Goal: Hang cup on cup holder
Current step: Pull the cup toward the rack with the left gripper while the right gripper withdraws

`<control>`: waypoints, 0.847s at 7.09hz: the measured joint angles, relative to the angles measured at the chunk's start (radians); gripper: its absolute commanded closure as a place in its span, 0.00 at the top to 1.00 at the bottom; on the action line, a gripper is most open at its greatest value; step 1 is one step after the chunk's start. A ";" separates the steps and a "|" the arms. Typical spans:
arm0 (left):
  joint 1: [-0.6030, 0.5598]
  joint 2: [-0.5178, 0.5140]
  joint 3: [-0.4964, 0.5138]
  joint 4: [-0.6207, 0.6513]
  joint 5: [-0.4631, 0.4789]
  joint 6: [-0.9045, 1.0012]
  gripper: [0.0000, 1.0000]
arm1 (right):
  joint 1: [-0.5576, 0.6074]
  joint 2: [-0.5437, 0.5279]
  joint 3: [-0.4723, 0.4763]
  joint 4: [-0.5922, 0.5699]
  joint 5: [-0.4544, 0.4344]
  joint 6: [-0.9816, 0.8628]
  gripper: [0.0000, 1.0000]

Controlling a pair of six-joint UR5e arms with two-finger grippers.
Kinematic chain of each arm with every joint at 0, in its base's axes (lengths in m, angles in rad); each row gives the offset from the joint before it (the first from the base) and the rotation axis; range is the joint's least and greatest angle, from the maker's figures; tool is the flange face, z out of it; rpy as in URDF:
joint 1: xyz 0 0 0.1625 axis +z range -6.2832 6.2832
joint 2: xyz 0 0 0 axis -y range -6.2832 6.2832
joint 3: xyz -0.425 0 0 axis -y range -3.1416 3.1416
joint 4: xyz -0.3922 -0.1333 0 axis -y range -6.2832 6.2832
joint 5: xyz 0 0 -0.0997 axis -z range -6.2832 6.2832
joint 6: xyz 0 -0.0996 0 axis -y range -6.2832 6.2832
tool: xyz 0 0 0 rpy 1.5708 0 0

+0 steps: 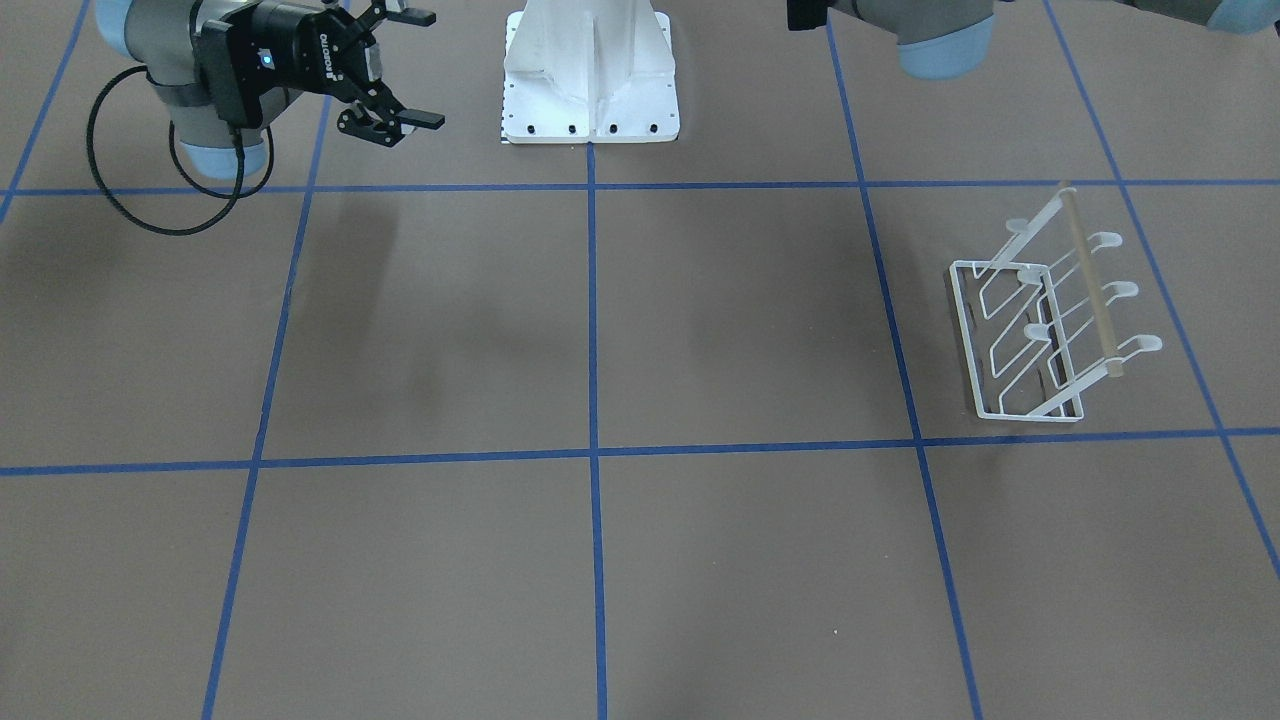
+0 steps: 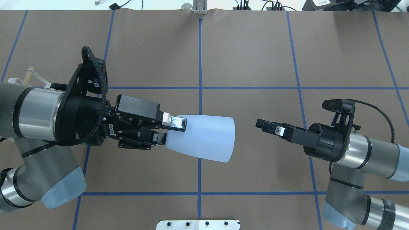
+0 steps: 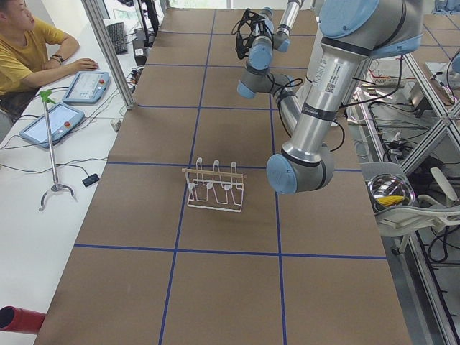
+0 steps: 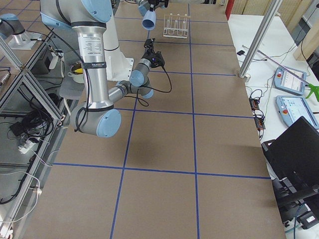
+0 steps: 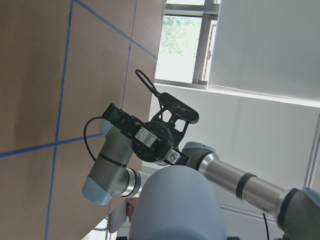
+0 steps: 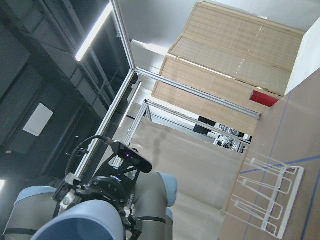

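Left tool (image 2: 169, 129) has its jaws clamped on the narrow bottom end of the plain light blue tapered plastic cup (image 2: 204, 137). The cup is carried up off the brown paper-covered worktop (image 2: 255, 48), long axis lying level, wide rim pointing straight across at the right tool (image 2: 266, 125). That right tool hangs near the rim but apart from it, fingers spread with nothing between them, and away on the robot's left the white wire cup holder (image 1: 1092, 288) with its pale wooden rod stands on the worktop, prongs slanting upward, well apart from the cup.
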 measured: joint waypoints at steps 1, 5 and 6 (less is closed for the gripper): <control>-0.043 0.016 0.001 0.004 -0.006 0.015 0.00 | 0.065 -0.026 0.004 -0.114 0.037 0.008 1.00; -0.226 0.076 -0.020 0.183 -0.126 0.233 0.00 | 0.401 -0.040 0.000 -0.650 0.344 -0.052 1.00; -0.284 0.078 -0.030 0.261 -0.182 0.297 0.00 | 0.476 -0.042 0.000 -0.770 0.425 -0.129 1.00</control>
